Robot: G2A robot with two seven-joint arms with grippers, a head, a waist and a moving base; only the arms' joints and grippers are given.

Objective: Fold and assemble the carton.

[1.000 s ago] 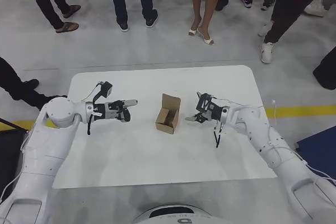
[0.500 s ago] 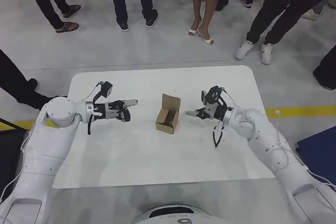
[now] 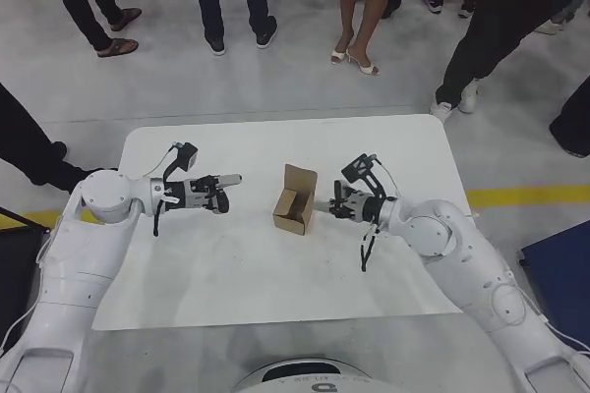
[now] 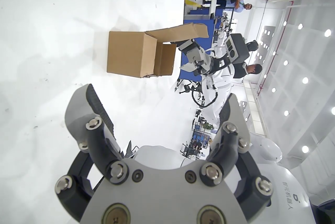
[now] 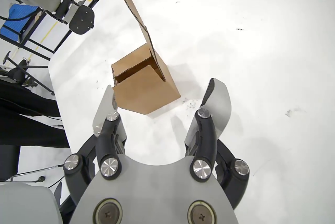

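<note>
The right claw (image 3: 332, 207) has edged nearer the carton (image 3: 295, 199), spread just beside it; the left claw (image 3: 228, 192) hangs spread, farther off.

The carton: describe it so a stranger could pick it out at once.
Start at the white rounded-corner table. Near its middle, between the left pincer and the right pincer, sits a small brown cardboard carton. It is the only brown thing there, open-topped with one long flap raised.
</note>
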